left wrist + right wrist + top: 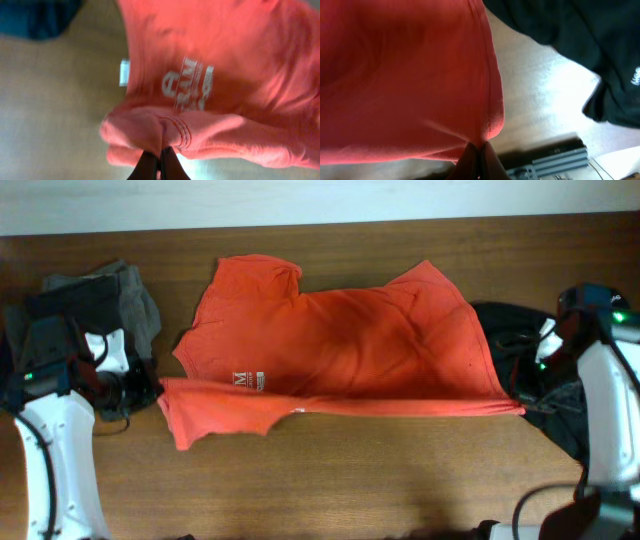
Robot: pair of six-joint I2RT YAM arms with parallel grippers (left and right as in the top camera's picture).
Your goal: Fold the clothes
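The orange-red T-shirt (340,340) lies spread across the middle of the table, its white lettering (245,380) near the left side. Its front edge is pulled taut into a straight line between my two grippers. My left gripper (155,388) is shut on the shirt's left corner, seen as pinched cloth in the left wrist view (160,152). My right gripper (520,402) is shut on the shirt's right corner, also seen in the right wrist view (481,146). The black shirt (520,340) lies crumpled at the right, under my right arm; it also shows in the right wrist view (580,45).
A grey-and-dark pile of garments (100,305) sits at the back left behind my left arm. The wooden table (350,480) runs to a white wall at the back. A grey metal part (555,160) lies at the table's front edge.
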